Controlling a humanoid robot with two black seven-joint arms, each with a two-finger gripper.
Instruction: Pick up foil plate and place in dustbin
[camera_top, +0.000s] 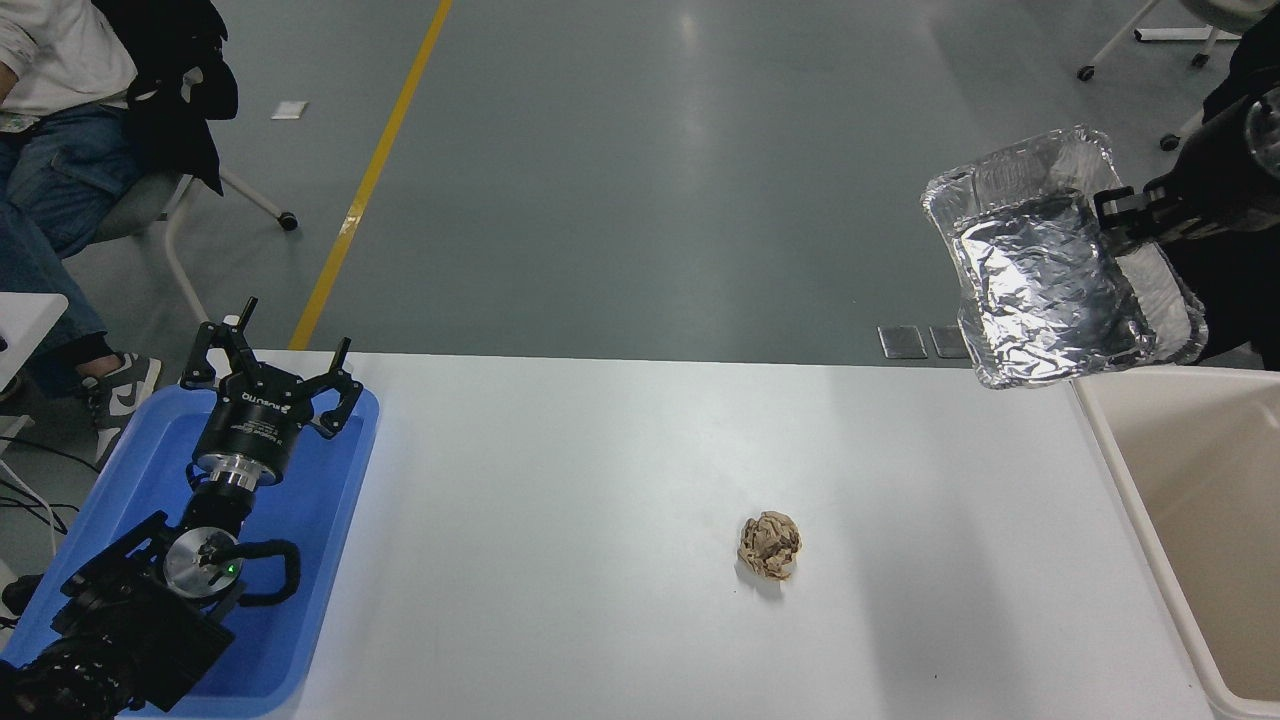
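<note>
We're seeing the right gripper (1118, 212) pinching the foil plate (1050, 280) by its rim, holding it up in the air, tilted, above the dustbin (1105, 450) edge. Left gripper (268, 368) w/ fingers spread over the blue tray (330, 520).

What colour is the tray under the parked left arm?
Blue, a flat plastic tray at the table's left end, seen clearly in the head view.

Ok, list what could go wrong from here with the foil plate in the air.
1. The right gripper pinches only one rim edge of the foil plate; thin, crinkled foil could bend or slip out.
2. The plate hangs tilted beside the dustbin's near rim rather than over its opening, so an early release would likely land it on the table or floor.
3. A person sits close behind the arm.
</note>
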